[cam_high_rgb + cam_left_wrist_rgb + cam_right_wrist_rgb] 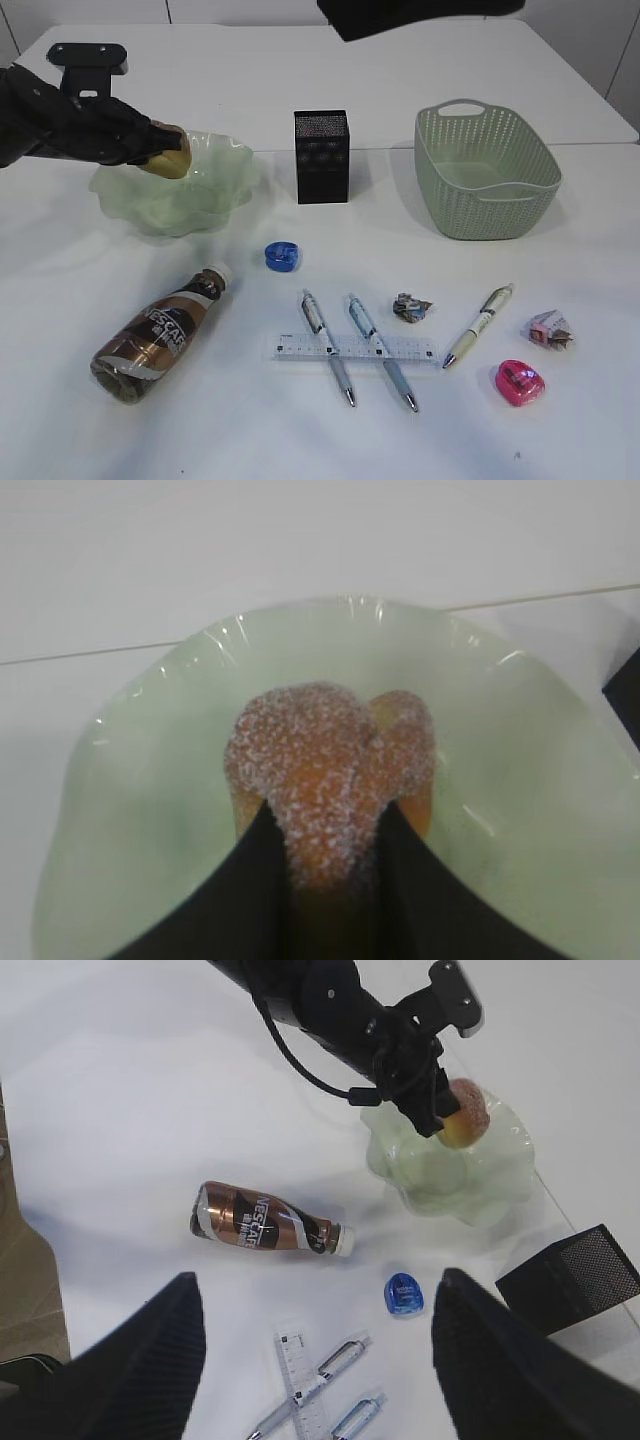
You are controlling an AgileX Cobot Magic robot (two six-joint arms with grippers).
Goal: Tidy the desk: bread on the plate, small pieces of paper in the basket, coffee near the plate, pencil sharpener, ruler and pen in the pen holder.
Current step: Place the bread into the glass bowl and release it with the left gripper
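Observation:
My left gripper (160, 150) is shut on the sugared bread (172, 158) (330, 760) and holds it just above the green plate (225, 190) (140, 810). The coffee bottle (160, 335) (265, 1220) lies on its side in front of the plate. Two pens (327, 345) (382, 350) cross the clear ruler (415, 349); a third pen (480, 322) lies to the right. A blue pencil sharpener (281, 256) (404, 1293) and a pink one (519, 382) rest on the table. My right gripper (315, 1280) hangs open high above the ruler, holding nothing.
The black mesh pen holder (321, 156) stands at the back middle, and the green basket (486, 170) at the back right. Two crumpled paper pieces (412, 306) (550, 329) lie near the pens.

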